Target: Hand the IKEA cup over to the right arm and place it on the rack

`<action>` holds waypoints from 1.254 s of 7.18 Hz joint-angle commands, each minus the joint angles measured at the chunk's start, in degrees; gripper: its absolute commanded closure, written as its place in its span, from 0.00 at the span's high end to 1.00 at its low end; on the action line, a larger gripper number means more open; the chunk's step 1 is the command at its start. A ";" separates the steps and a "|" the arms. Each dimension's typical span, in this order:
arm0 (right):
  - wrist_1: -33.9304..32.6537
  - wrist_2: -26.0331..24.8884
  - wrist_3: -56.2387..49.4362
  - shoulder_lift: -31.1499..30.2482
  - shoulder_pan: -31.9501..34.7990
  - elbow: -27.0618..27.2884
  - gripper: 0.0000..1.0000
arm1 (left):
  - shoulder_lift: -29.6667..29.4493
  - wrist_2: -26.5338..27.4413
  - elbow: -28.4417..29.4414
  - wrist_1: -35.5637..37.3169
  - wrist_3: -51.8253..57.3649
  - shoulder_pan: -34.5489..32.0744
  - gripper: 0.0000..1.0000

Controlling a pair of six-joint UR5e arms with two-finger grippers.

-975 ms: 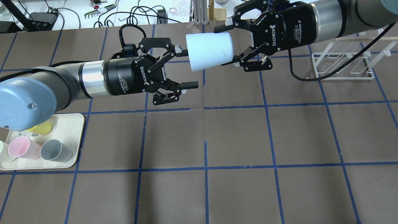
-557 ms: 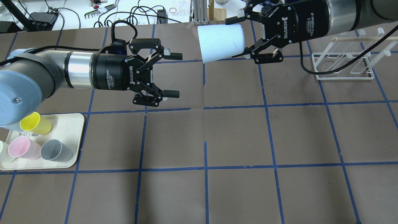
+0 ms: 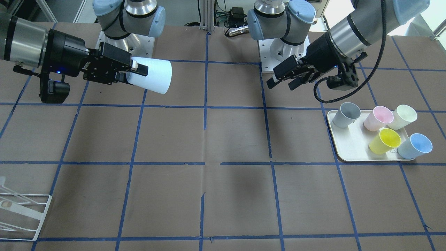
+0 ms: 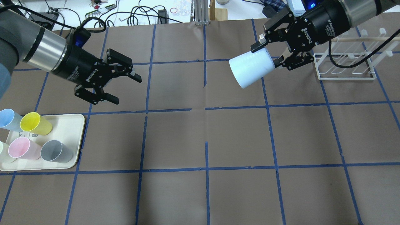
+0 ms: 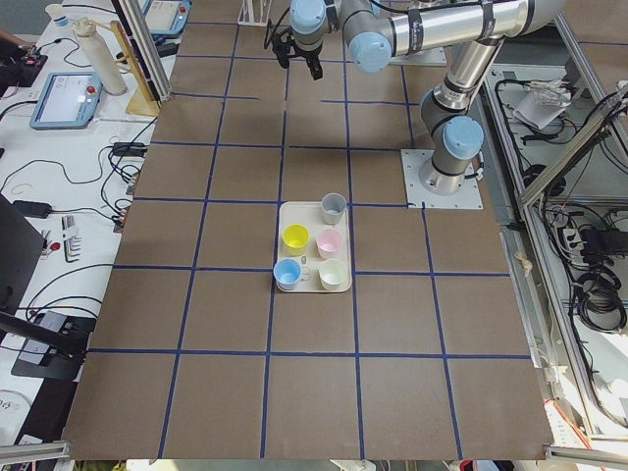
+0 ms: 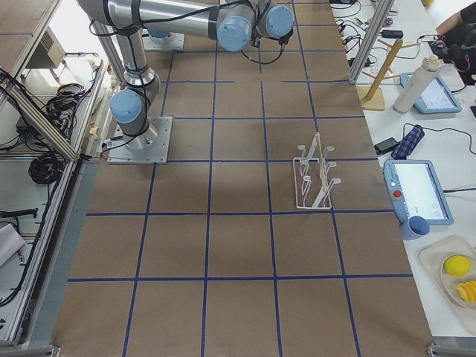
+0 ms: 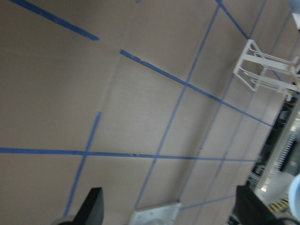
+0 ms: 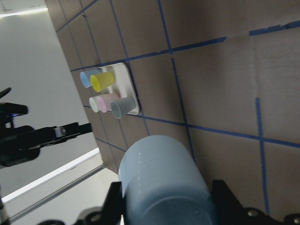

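My right gripper (image 4: 265, 56) is shut on the base end of the pale blue IKEA cup (image 4: 251, 70). It holds the cup tilted above the table, mouth pointing away from the rack. The cup also shows in the front view (image 3: 153, 80) and the right wrist view (image 8: 164, 183). The white wire rack (image 4: 343, 67) stands on the table just right of that gripper. My left gripper (image 4: 125, 90) is open and empty, far to the left of the cup. In the left wrist view its fingertips (image 7: 96, 206) frame bare table.
A cream tray (image 4: 70, 126) at the front left holds several cups: a second blue one (image 4: 7, 118), yellow (image 4: 36, 123), pink (image 4: 20, 148) and grey (image 4: 56, 151). Cables and tools lie beyond the table's far edge.
My left gripper has drawn back to the left, away from the cup, and stays open. My right gripper has carried the cup to the right and turned it, closer to the rack.
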 commanded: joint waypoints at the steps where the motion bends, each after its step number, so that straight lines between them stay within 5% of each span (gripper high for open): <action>1: -15.47 -15.71 3.18 1.69 -0.03 -0.35 0.30 | 1.98 20.15 2.85 0.51 2.94 -0.32 1.00; 3: -29.63 -33.10 4.16 3.53 0.06 -0.35 0.30 | 3.22 25.58 2.15 0.43 4.78 -1.11 1.00; 6: -41.08 -50.88 3.54 8.45 -0.29 -0.62 0.22 | 4.97 29.97 -3.73 4.79 4.97 -9.44 1.00; 9: -45.86 -53.66 3.45 11.36 -5.73 -0.44 0.21 | 5.24 27.90 -3.31 4.30 6.38 -10.25 1.00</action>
